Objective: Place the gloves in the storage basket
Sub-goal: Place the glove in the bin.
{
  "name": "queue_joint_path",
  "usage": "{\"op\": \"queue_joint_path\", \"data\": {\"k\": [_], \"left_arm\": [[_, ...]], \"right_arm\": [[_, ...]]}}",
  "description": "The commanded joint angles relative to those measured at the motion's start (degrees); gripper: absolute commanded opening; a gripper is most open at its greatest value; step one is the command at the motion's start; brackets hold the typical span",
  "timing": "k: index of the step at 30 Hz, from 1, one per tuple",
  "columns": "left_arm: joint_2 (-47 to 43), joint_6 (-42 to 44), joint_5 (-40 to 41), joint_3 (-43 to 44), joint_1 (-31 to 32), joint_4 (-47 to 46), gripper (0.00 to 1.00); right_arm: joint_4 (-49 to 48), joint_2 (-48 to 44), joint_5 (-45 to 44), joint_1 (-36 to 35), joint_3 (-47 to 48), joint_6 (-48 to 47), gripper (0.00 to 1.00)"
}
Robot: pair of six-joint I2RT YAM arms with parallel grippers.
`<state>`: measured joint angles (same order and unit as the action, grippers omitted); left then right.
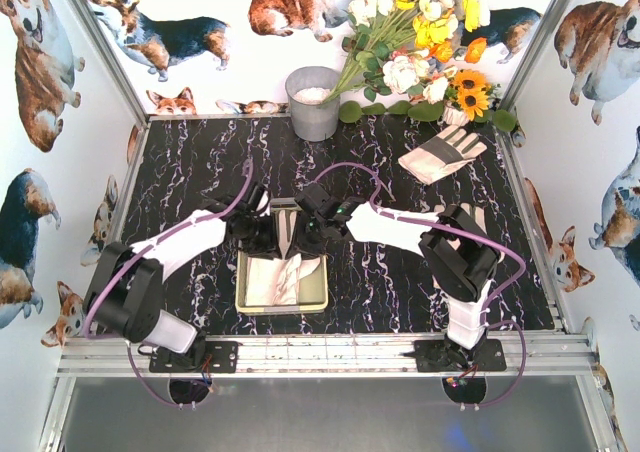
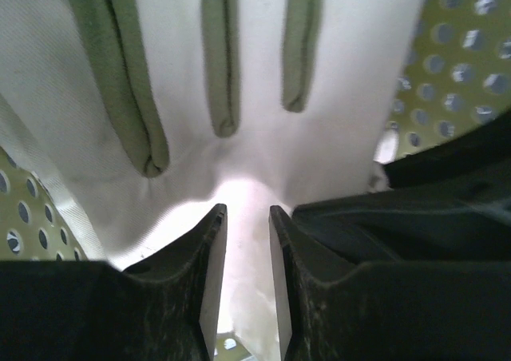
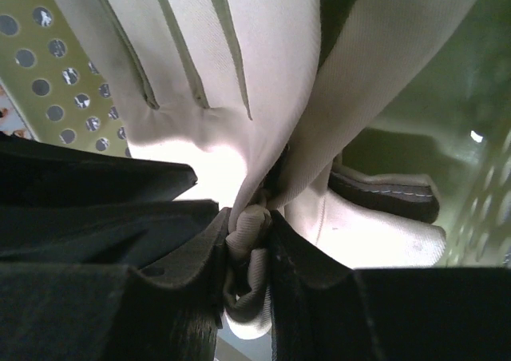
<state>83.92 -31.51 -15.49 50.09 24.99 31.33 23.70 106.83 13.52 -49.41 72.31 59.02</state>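
right gripper (image 3: 249, 227) pinches the cream glove (image 3: 231, 81) with grey-green strips; left gripper (image 2: 247, 215) is nearly pressed together just left of it, grip unclear.

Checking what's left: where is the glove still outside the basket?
Top view, far right of the table: the glove lies flat beside the flowers, right of the bucket.

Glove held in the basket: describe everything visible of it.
The glove is cream-white, leather-looking, with greenish-grey strips between its fingers. It sits crumpled between the perforated walls of the yellow-green basket. The right gripper pinches a bunched fold of it; the left gripper has its jaws narrowly apart at its palm, grip unclear.
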Motion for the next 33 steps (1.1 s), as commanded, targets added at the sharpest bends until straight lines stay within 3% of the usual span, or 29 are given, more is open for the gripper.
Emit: {"op": "queue_joint_path", "data": {"k": [1,6,11,23,30,33], "left_arm": [[3.17,2.72,5.46,-0.77,0.58,1.98,0.20],[4.31,3.11,7.07,-0.81,0.58,3.12,0.20],[4.58,3.20,7.25,-0.44,0.59,3.33,0.20],[3.21,3.56,6.12,1.14,0.62,3.71,0.23],[2.74,3.38,4.92,4.66,0.66,4.68,0.25],[2.82,3.47,4.55,5.51,0.63,4.90,0.26]], "right_arm": [[3.11,-0.05,-1.57,-0.34,2.65,-3.00,0.21],[8.33,-2.67,-3.98,-0.26,4.39,-5.97,0.37],[13.25,-6.09,-7.04,-0.25,5.98,-8.02,0.42],[20.15,-14.96,-13.64,0.80,4.71,-9.83,0.42],[11.19,-12.89,-1.23,0.02,5.39,-11.01,0.35],[10.47,-9.88,0.11,-0.60,7.43,-10.96,0.31]]}}
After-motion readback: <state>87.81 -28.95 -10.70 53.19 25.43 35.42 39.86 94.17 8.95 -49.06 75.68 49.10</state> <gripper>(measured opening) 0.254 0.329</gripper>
